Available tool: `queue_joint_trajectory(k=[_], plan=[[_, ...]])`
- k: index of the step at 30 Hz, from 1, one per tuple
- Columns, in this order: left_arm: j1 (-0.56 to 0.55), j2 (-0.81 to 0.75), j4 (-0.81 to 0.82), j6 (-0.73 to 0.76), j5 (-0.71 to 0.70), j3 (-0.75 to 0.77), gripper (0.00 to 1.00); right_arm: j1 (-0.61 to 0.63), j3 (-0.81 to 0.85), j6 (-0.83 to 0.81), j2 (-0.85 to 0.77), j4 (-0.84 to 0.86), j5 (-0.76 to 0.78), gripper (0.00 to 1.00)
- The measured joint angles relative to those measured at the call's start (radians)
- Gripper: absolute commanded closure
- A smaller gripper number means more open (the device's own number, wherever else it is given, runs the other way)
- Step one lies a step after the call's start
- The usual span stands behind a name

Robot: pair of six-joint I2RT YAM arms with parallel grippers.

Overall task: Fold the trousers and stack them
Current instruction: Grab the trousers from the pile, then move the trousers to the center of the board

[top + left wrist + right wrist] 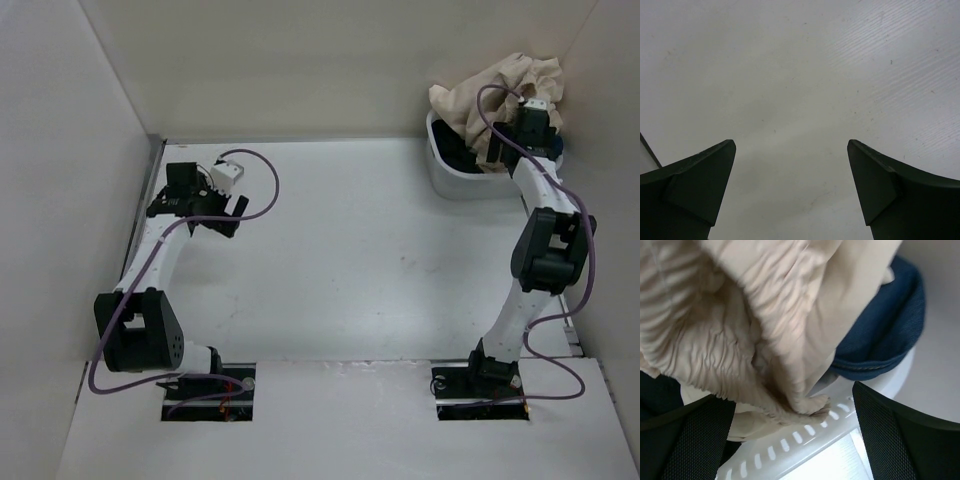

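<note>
The beige trousers lie crumpled in a heap on top of a white basket at the back right. In the right wrist view the wrinkled beige cloth hangs over the basket's slotted rim. My right gripper is open, its jaws wide apart on either side of the cloth's lower edge and holding nothing; it hovers over the basket. My left gripper is open and empty over bare table at the back left.
Dark blue cloth lies in the basket under the beige trousers. White walls close in the table on the left, back and right. The white table top spreads between the arms.
</note>
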Motion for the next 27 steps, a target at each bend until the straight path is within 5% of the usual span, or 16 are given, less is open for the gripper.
queue_joint_trajectory(k=[1, 2, 3, 5, 7, 19, 22, 27], plan=[[0.004, 0.002, -0.004, 0.000, -0.002, 0.006, 0.00, -0.003, 0.009, 0.000, 0.000, 0.002, 0.003, 0.00], [0.008, 0.002, -0.008, 0.000, -0.003, 0.011, 0.00, -0.005, 0.018, 0.000, 0.000, 0.005, 0.003, 0.11], [0.014, 0.001, -0.008, 0.000, -0.003, 0.014, 0.00, -0.010, 0.026, -0.003, 0.000, 0.007, 0.000, 0.40], [0.023, 0.002, -0.008, 0.000, -0.008, 0.016, 0.00, -0.015, 0.043, -0.010, 0.003, 0.005, -0.018, 0.83], [0.034, 0.002, -0.011, 0.000, -0.013, 0.016, 0.00, -0.016, 0.056, -0.002, 0.007, 0.003, -0.032, 0.99], [0.099, -0.085, 0.002, 0.002, -0.021, -0.022, 0.00, 0.068, 0.140, 0.052, -0.137, -0.057, -0.097, 1.00], [0.126, -0.139, 0.007, -0.010, -0.020, -0.047, 0.00, 0.275, 0.320, 0.029, -0.205, -0.053, -0.067, 1.00], [0.201, -0.200, 0.009, -0.040, 0.031, -0.052, 0.00, 0.853, 0.752, -0.071, -0.166, -0.001, -0.057, 1.00]])
